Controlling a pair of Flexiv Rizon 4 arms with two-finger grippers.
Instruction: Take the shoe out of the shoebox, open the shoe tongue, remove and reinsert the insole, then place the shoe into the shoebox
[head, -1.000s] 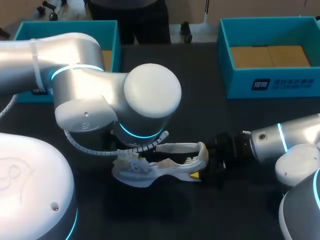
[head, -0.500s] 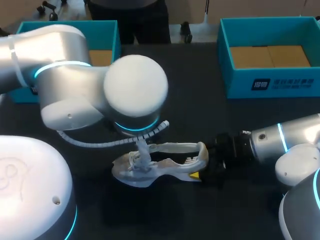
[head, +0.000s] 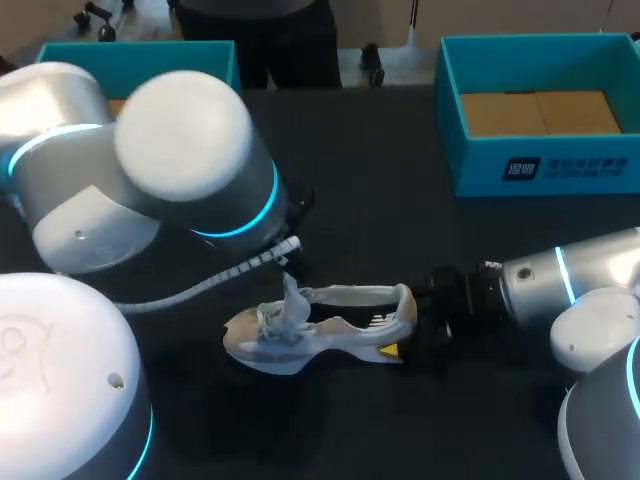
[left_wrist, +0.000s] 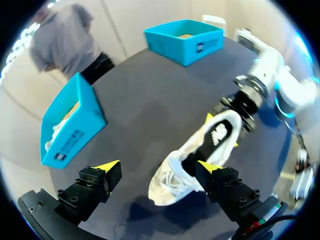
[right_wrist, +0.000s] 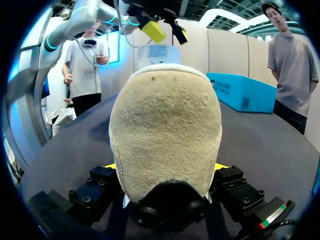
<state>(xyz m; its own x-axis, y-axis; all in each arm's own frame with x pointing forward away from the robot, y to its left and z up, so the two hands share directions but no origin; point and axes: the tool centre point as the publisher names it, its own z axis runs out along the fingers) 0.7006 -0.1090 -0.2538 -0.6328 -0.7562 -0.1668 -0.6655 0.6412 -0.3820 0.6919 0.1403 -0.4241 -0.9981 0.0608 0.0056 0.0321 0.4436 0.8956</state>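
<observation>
- Right end effector (right_wrist: 165, 167) clamps the heel of the white sneaker (head: 290, 345), which rests on the black table (head: 380, 220), tongue raised.
- Left end effector (left_wrist: 159, 166) hangs over the laces — fingers wide, holding nothing.
- Teal shoebox (head: 540, 165) stands well beyond, with dark print on its side.

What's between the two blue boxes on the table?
Only bare black tabletop between the left teal cardboard shoebox and the right teal shoebox; the head view shows it.

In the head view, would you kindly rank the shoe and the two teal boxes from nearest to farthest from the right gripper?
1. shoe, heel in the right gripper
2. right teal box, behind it at the right
3. left teal box, far left corner
</observation>
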